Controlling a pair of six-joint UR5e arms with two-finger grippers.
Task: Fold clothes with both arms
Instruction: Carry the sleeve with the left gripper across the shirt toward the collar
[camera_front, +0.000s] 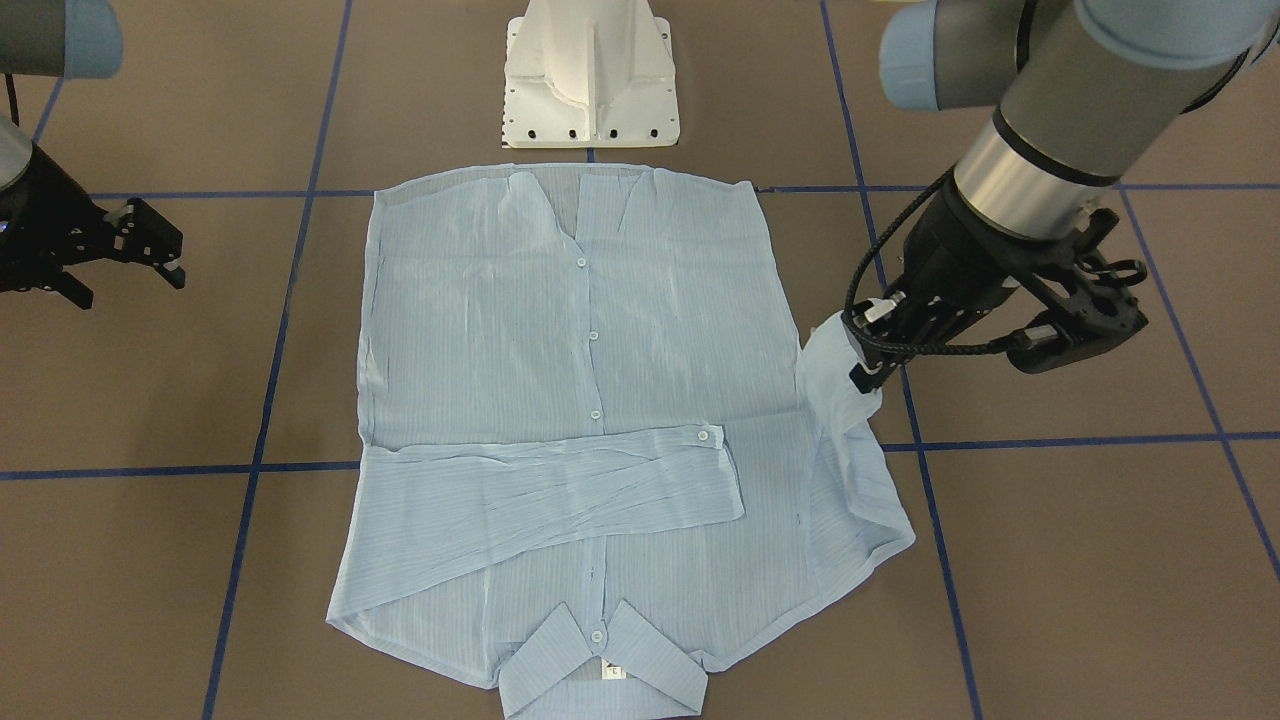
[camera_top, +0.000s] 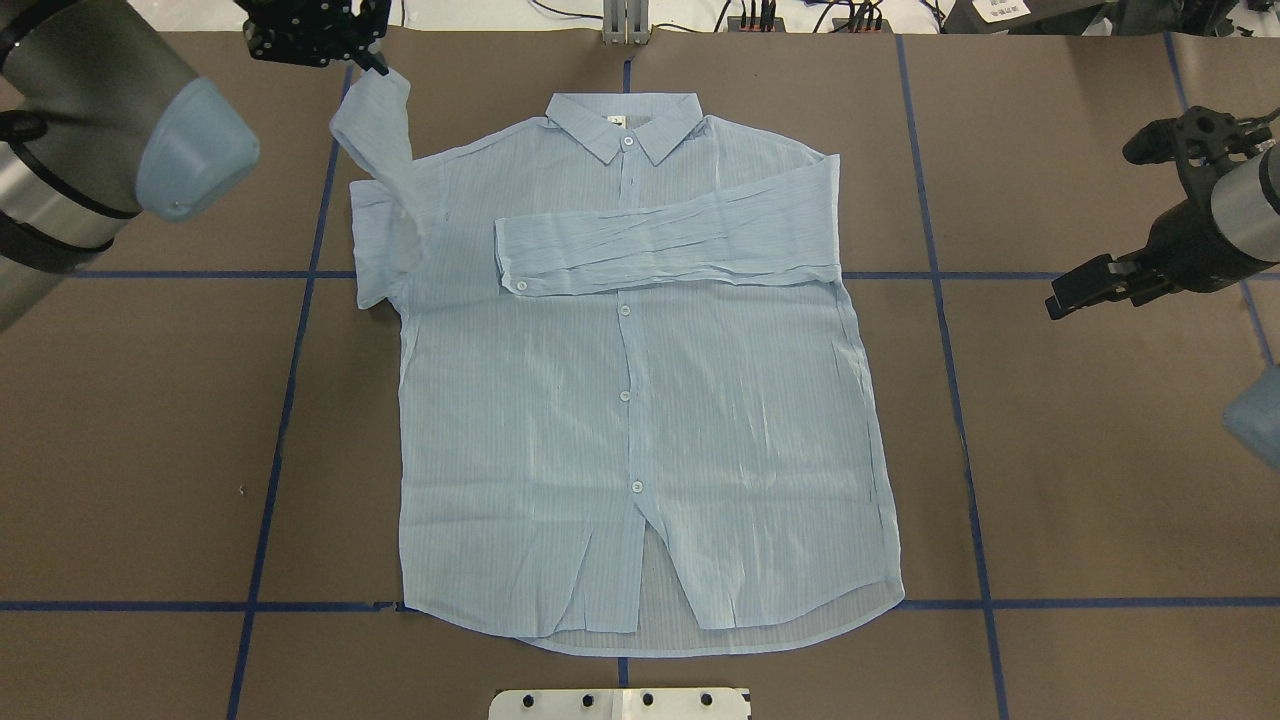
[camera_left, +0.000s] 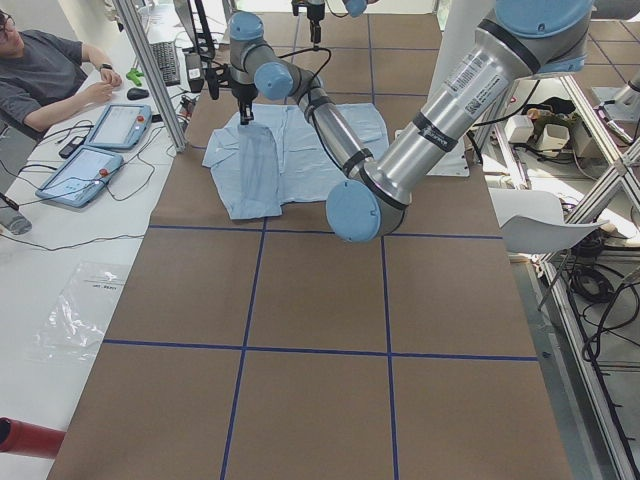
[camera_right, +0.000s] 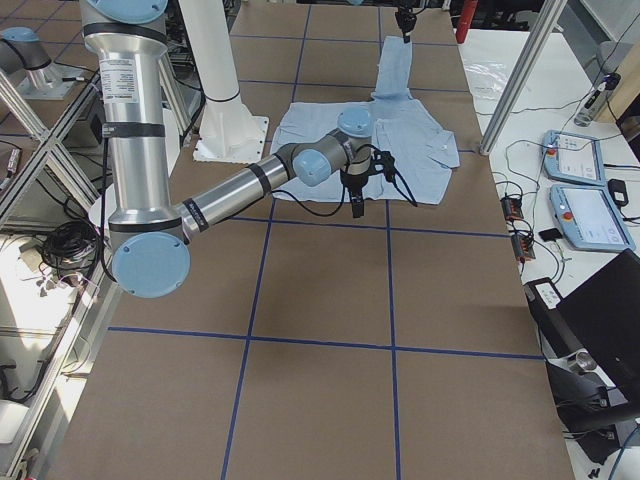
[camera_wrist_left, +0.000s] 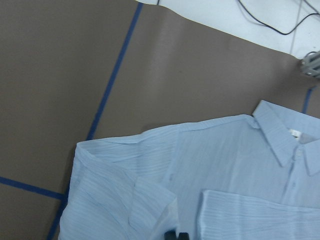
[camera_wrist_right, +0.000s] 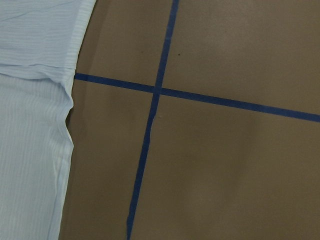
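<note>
Brown table (camera_top: 1100, 480) w/ blue tape grid, edges cut off in most views. White bench beside it holds 2 tablets (camera_left: 120, 125); a seated person (camera_left: 40, 75) is partly out of frame. 1 shirt (camera_top: 640, 420) lies flat mid-table, front up, collar on the side away from the white pedestal (camera_front: 590, 75). One sleeve is folded across the chest and hides part of the button row; 5 buttons show. 2 arms, both cropped: left arm (camera_front: 1090, 100), right arm (camera_top: 1240, 205). The left gripper (camera_front: 865, 360) pinches the other sleeve's cuff, held up off the table; tips mostly hidden by cloth. The right gripper (camera_front: 130, 285) has fingers spread, well off the shirt's side.
</note>
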